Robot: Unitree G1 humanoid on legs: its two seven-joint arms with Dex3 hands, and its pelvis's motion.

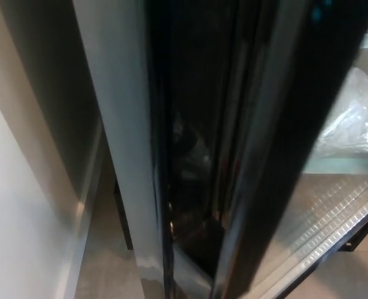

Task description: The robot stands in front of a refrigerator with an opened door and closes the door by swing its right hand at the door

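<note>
The refrigerator door point(277, 149) stands open, seen edge-on as a dark, glossy slab running from top right down to the bottom middle. Left of it is the grey side panel of the refrigerator point(125, 143) with a dark gap between them. To the right the lit inside shows a wire shelf point(334, 212) and a clear plastic bag point(352, 118) on a glass shelf. Neither of my hands shows in the head view.
A pale wall point(15, 218) fills the left side, with a narrow shadowed gap between it and the refrigerator. Grey floor point(106, 268) shows at the bottom.
</note>
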